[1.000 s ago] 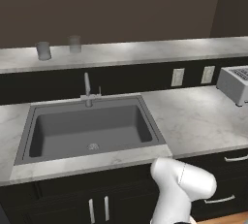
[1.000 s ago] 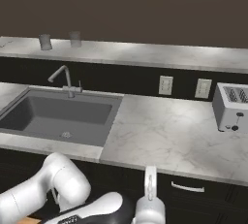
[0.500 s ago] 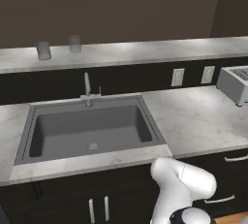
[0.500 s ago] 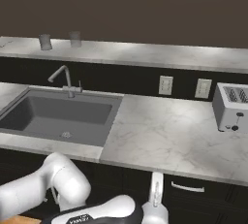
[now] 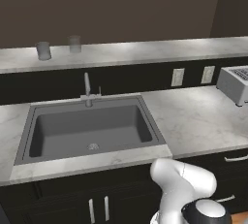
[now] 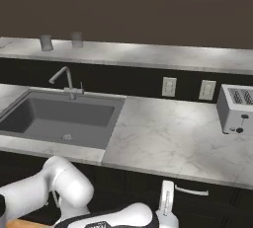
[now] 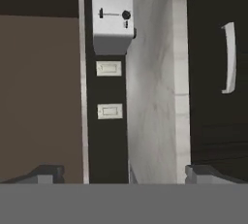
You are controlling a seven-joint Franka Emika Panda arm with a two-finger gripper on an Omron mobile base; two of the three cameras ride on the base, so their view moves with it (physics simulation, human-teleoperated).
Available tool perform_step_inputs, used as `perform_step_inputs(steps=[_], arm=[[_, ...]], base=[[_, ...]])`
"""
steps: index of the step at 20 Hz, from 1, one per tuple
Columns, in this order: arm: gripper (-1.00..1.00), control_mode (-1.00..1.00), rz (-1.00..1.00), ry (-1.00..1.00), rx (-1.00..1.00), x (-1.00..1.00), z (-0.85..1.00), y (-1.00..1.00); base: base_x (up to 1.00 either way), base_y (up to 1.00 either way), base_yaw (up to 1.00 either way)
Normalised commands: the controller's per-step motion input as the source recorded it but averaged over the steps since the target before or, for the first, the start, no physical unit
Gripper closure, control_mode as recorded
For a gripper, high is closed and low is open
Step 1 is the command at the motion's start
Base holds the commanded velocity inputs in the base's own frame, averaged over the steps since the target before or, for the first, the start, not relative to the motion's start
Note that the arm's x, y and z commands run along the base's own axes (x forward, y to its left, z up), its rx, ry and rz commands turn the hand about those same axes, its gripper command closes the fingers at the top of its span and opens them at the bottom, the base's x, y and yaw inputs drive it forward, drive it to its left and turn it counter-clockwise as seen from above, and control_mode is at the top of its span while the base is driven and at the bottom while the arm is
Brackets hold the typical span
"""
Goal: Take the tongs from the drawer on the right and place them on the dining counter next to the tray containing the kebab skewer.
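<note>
The drawer, a flat black front with a short silver bar handle, is shut below the worktop's right part, and its handle also shows from the base. My gripper is open, nothing between its fingertips, and it looks at the drawer from a short way off. My hand hangs low before the cabinets, left of the handle. The dining counter runs along the back as a raised marble ledge. The tongs are hidden; the tray and kebab skewer are out of view.
A grey sink with a faucet is set in the marble worktop. A silver toaster stands at its right end. Two grey cups stand on the ledge. Wall outlets sit behind the worktop.
My arm has shifted right and lower along the cabinet fronts, carrying the hand closer to the drawer handle. The gripper has stayed open.
</note>
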Motion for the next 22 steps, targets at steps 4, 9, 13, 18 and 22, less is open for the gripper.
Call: perform_step_inputs(steps=[4, 9, 13, 18, 22], arm=[[-1.0, -1.0, 0.0, -0.09, -0.09, 0.19, -0.19, -0.17], [-1.0, -1.0, 0.0, -0.08, -0.17, 0.31, -0.39, 0.0], [-1.0, -1.0, 0.05, 0.0, -0.01, 0.22, -0.33, -0.03], [-1.0, -1.0, 0.05, 0.0, 0.0, 0.17, -0.26, -0.06], [-1.0, -1.0, 0.09, -0.02, -0.01, 0.08, -0.4, -0.22]], base=[[0.0, 0.0, 0.0], [0.0, 0.0, 0.0], [0.0, 0.0, 0.0], [0.0, 0.0, 0.0], [0.0, 0.0, 0.0]])
